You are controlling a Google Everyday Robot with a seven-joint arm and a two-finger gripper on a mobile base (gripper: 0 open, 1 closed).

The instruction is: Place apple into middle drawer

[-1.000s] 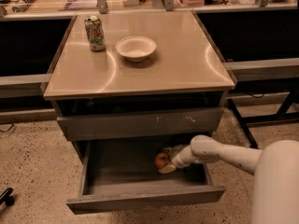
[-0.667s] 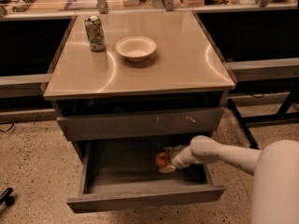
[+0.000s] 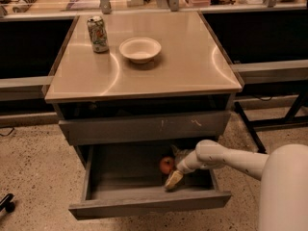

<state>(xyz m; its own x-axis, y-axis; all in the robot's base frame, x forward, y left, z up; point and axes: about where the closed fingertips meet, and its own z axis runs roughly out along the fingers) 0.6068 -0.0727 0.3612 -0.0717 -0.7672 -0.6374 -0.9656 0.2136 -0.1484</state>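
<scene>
The red-orange apple lies inside the open middle drawer, right of its centre, near the back. The drawer is dark grey, pulled far out, with a plain front panel. My gripper reaches down into the drawer from the right on a white arm. It sits just right of the apple, right against it. One tan finger shows in front of the apple and a darker one behind it. They stand wider apart than the apple, so the gripper looks open.
A grey drawer front with pale scratch marks sits above the open drawer. On the tan cabinet top stand a white bowl and a drinks can. Black table legs stand at the right on the speckled floor.
</scene>
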